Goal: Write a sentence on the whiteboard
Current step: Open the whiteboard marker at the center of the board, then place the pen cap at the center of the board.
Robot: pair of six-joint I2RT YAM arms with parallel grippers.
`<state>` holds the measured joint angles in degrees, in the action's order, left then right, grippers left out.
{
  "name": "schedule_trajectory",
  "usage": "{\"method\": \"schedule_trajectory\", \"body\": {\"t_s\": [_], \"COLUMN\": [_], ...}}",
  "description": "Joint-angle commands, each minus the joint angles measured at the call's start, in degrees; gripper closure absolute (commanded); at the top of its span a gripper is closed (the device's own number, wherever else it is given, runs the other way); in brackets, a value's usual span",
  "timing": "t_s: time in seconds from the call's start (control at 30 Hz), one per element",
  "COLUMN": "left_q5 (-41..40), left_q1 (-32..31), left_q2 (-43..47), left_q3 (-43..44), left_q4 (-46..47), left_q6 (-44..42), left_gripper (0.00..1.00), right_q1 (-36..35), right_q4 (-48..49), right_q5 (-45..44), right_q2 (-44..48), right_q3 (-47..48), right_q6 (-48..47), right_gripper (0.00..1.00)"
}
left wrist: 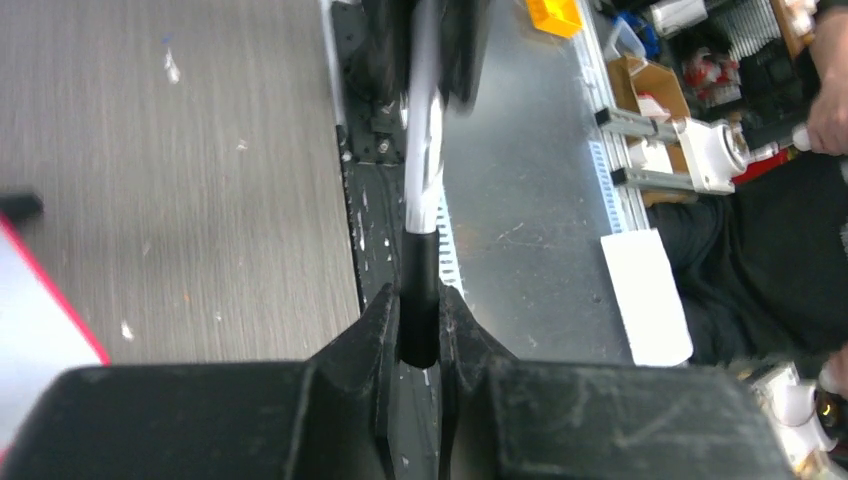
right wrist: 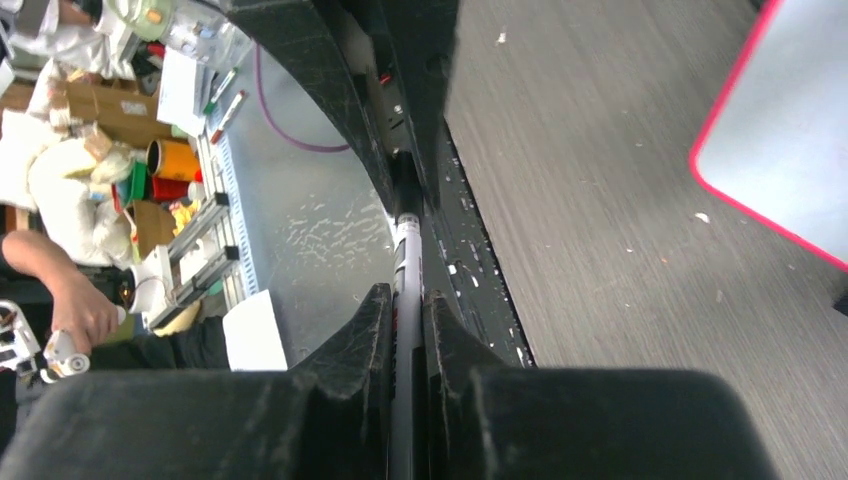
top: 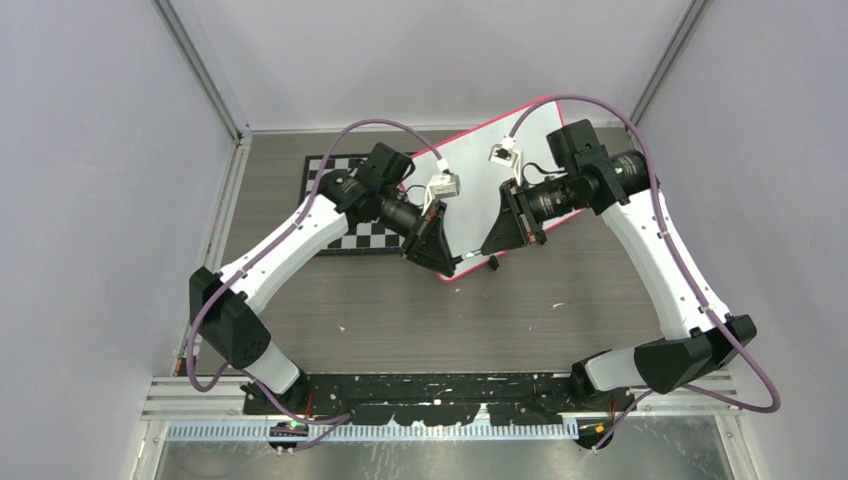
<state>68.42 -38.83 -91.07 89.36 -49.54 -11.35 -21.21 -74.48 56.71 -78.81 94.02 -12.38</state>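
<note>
From above, much of the whiteboard (top: 472, 170) is covered by the left arm (top: 300, 225) and the right arm (top: 650, 240), so whether anything is written on it cannot be told. The checkerboard (top: 362, 238) is half hidden under the left arm. The marker (top: 470, 260) is too small there for its parts to be made out. In the left wrist view its far end is blurred, its near end shows between the fingers (left wrist: 370, 340) of the left gripper (left wrist: 420, 300), and only a corner of the whiteboard is seen, cut off by the left edge. In the right wrist view the whiteboard is cut off by the right edge.

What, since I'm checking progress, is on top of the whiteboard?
Whether anything is written on the whiteboard cannot be told; the left hand and right hand, gripping a marker, cover its near end.
</note>
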Motion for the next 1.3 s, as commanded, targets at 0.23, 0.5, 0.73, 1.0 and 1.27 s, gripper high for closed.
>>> {"method": "schedule_trajectory", "body": {"t_s": [0.23, 0.5, 0.73, 1.0, 1.27], "left_q5": [-11.06, -34.01, -47.51, -53.53, -51.57], "left_q1": [12.62, 16.04, 17.56, 18.17, 18.16], "left_q2": [9.29, 15.4, 11.02, 3.83, 3.26], "left_q3": [-14.56, -31.72, -40.67, -41.79, -39.45], "left_q4": [-15.87, -5.69, 6.53, 13.36, 8.77], "left_q6": [-22.36, -31.47, -33.3, -35.08, -36.62], "left_gripper": [1.0, 1.0, 1.0, 0.91, 0.59], "right_q1": [13.24, 13.26, 14.42, 14.8, 14.77], "right_q4": [-1.04, 6.4, 10.53, 12.19, 12.07], "right_q5": [-7.16, -30.23, -39.85, -42.55, -42.05], "right_q2": [0.71, 3.29, 4.83, 7.16, 8.63], "right_q3": [4.55, 3.04, -0.07, -2.0, -4.51], "right_q6": [0.86, 8.78, 13.51, 15.25, 15.13], "right_gripper": [1.0, 1.0, 1.0, 1.0, 1.0]}}
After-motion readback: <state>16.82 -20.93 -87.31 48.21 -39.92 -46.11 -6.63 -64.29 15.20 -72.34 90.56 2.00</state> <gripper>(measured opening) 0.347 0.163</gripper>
